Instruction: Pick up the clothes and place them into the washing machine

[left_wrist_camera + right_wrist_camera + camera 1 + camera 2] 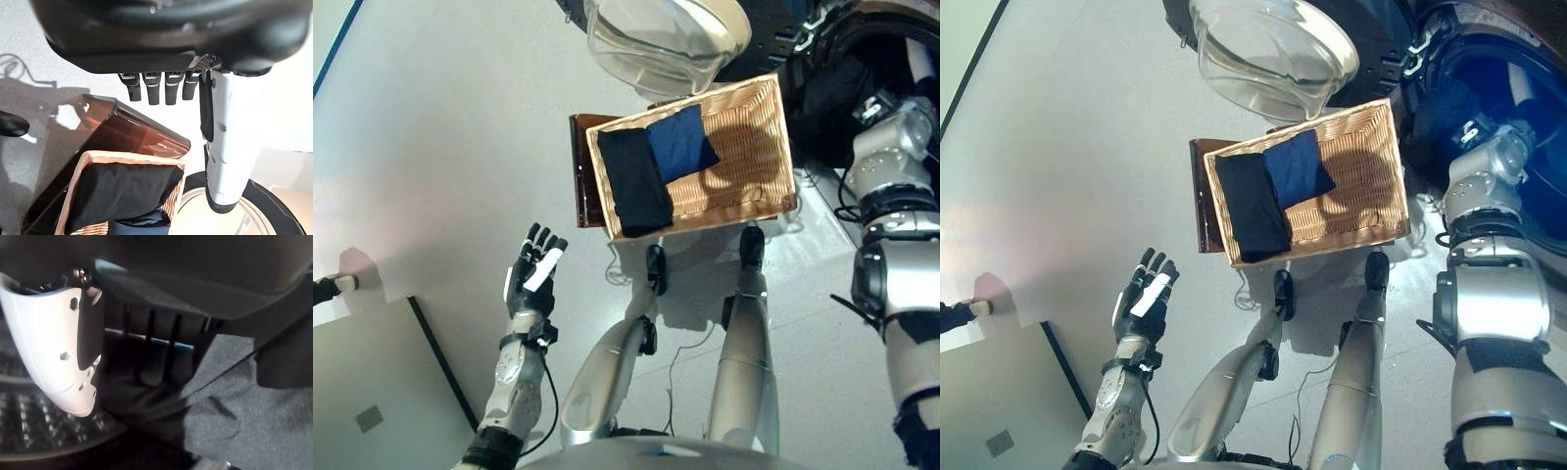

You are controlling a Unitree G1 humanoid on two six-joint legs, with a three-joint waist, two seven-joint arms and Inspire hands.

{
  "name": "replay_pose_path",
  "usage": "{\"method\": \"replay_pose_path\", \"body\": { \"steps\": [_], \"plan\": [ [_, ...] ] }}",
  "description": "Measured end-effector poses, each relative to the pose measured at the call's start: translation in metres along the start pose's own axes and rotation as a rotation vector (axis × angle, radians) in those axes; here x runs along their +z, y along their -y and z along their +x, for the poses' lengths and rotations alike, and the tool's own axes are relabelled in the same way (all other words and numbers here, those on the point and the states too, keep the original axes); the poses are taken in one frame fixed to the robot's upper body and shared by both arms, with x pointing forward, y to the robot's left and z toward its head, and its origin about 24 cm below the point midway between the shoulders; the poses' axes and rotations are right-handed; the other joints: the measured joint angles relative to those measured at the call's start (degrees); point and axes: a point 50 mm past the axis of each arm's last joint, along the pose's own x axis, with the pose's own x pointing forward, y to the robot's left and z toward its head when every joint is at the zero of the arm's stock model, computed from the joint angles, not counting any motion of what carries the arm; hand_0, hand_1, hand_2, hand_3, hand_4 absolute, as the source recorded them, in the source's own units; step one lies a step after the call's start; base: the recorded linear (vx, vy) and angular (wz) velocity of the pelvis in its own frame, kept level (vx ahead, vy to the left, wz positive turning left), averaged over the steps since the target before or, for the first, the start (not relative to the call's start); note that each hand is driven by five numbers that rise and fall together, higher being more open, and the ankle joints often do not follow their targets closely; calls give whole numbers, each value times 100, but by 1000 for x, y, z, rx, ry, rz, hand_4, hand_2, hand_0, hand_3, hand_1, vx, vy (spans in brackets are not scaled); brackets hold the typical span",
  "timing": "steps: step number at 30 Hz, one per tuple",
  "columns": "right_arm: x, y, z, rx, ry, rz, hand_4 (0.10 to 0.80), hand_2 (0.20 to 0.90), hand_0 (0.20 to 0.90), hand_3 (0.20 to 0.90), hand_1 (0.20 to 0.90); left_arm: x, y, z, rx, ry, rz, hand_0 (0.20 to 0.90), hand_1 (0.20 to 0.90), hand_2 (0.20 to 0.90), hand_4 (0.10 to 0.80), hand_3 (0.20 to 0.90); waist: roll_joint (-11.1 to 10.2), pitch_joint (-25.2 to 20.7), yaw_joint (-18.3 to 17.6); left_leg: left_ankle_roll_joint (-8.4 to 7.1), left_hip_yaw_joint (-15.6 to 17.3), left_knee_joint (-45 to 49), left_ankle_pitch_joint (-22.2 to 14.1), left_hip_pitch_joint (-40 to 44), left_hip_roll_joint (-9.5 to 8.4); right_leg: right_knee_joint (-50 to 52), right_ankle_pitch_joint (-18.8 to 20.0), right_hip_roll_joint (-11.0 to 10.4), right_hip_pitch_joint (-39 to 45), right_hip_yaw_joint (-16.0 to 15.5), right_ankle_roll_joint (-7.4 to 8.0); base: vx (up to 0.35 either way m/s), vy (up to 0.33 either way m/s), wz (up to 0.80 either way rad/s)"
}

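A wicker basket (785, 147) sits on a brown stand (578, 166) in front of me. In it lie a folded black garment (634, 181) and a blue garment (680, 142). My left hand (530, 276) hovers open at the lower left, well away from the basket, holding nothing. My right arm (891, 147) reaches into the washing machine's blue drum (1489, 88), so the eye views hide its hand. In the right wrist view my right hand (146, 328) shows fingers closed toward the thumb. A dark cloth (230, 416) hangs at them over the drum's rim.
The machine's round glass door (656, 39) stands swung open above the basket's far edge. A grey floor panel (372, 392) lies at the lower left. A dark sleeve with a pale tip (328, 287) shows at the left edge.
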Motion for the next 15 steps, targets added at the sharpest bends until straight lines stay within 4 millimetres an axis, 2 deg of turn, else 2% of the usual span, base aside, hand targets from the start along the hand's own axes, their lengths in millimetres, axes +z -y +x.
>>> {"method": "replay_pose_path", "body": {
  "steps": [4, 10, 12, 15],
  "plan": [
    [-12, 24, 0, -72, -20, 59, 300, 200, 200, 200, 200, 0, -1, 0, 8, 0, 0, 900, 900, 900, 800, 900, 6, -4, -7, 0, 4, 0, -3, 5, 2, 20, -8, -6, -5, 8, 0, 8, 3, 0],
    [-52, 64, -11, -168, -105, 92, 300, 200, 200, 200, 200, 0, -1, 0, 9, 0, -4, 900, 900, 900, 800, 900, 20, -14, -30, 24, 23, -3, -38, 35, -1, 27, -12, 5, -5, 65, -2, 20, 11, -4],
    [-61, 71, -15, -201, -128, 141, 300, 200, 200, 200, 200, 0, -1, 0, 9, 0, -5, 900, 900, 900, 800, 900, 23, -17, -36, 37, 54, -4, -56, 40, -2, 22, -11, 10, -9, 80, 0, 22, 17, -6],
    [-64, 74, -18, -245, -133, 260, 300, 200, 200, 200, 200, 0, -1, 0, 10, -1, -8, 900, 900, 900, 800, 900, 35, -26, -30, 48, 80, -25, -77, 63, -6, 20, -13, 13, -5, 103, -2, 18, 13, -6]
  ]
}}
